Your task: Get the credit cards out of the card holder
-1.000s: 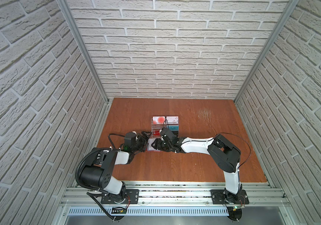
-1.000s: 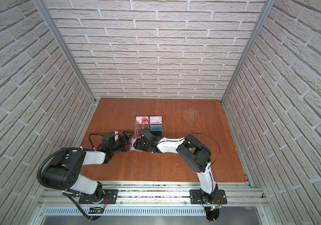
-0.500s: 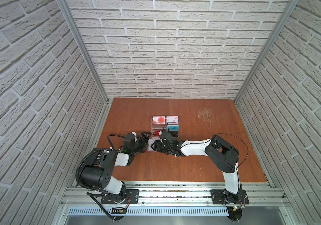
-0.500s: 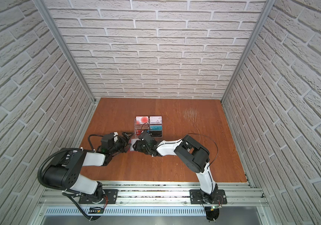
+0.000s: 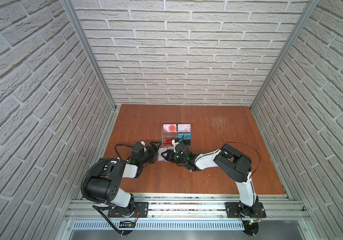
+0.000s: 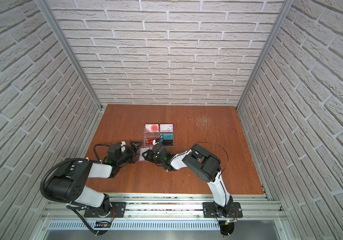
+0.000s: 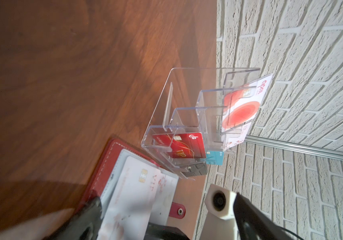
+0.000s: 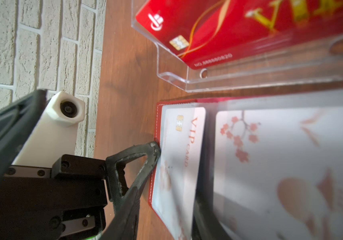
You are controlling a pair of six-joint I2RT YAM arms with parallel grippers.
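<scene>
The red card holder [image 5: 159, 161] [image 7: 104, 164] lies open on the table in front of a clear rack. A white VIP credit card [image 8: 184, 145] [image 7: 134, 191] sits in its left sleeve. A white card with pink blossoms [image 8: 280, 166] fills the other page. My right gripper [image 5: 163, 154] [image 6: 145, 154] lies low over the holder. Its jaws stand partly apart on either side of the VIP card's page, with a little gap showing. My left gripper [image 5: 155, 152] [image 6: 135, 152] is wide open. One of its fingers [image 8: 145, 158] [image 7: 92, 209] touches the holder's outer edge.
The clear acrylic rack [image 5: 176, 143] [image 7: 162, 108] stands just behind the holder. It holds a red-circle card [image 5: 169, 127], a white marked card [image 5: 184, 126], a teal VIP card [image 5: 185, 136] and a red card [image 7: 185, 145]. Brick walls enclose the table.
My right gripper has turned a little over the holder and its jaws have narrowed. The left arm has stayed where it was.
</scene>
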